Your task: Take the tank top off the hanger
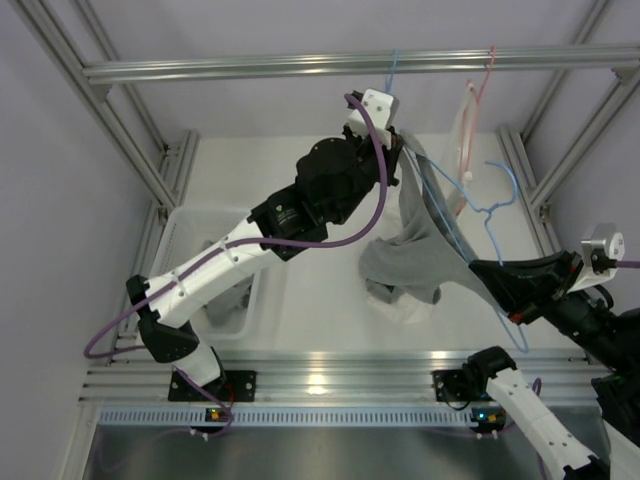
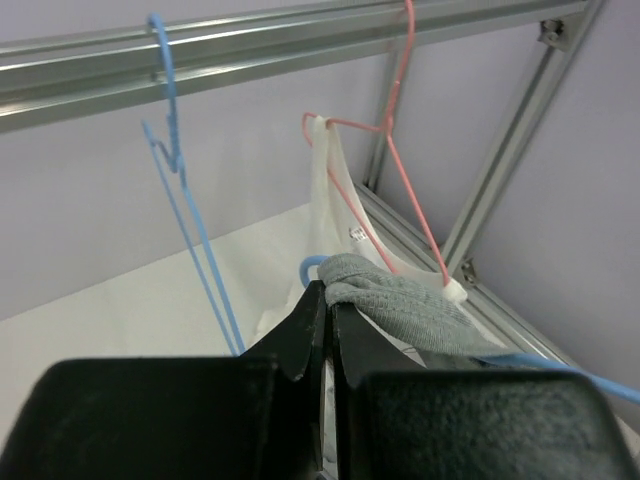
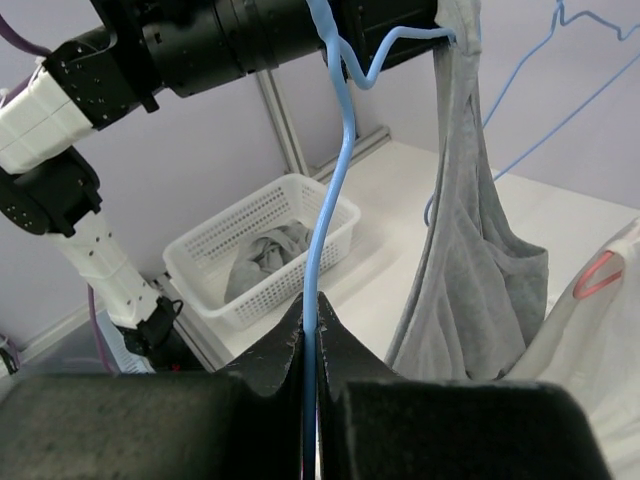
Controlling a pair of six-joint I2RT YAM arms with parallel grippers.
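Desk: Claws first. What is each one doing?

Photographer: The left gripper (image 2: 328,296) is raised high near the rail (image 1: 300,65), its jaws pressed together on a fold of the grey tank top (image 2: 405,310). The right gripper (image 3: 311,325) is also high on the right side, its jaws clamped on the wire of the blue hanger (image 3: 330,200).

Desk: Where is the tank top itself?

Photographer: It is strung between the two arms. Its top edge is bunched at the left claw, and the rest hangs down in a long drape over the table (image 1: 300,300). The blue hanger slants up from the right claw, and its upper end meets the strap beside the left claw. Whether the strap is looped over that end, I cannot tell.

Desk: So is it off the hanger?

Photographer: Not visibly. Seen from above, the hanger's wire runs along the cloth.

Desk: What else is in the frame?

Photographer: A pink hanger (image 2: 400,170) hangs from the rail and carries a white garment (image 2: 325,200). A spare blue hanger (image 2: 190,220) hangs bare to its left. A white mesh basket (image 3: 290,285) stands on the table's left side, with grey clothing (image 3: 265,255) inside it.
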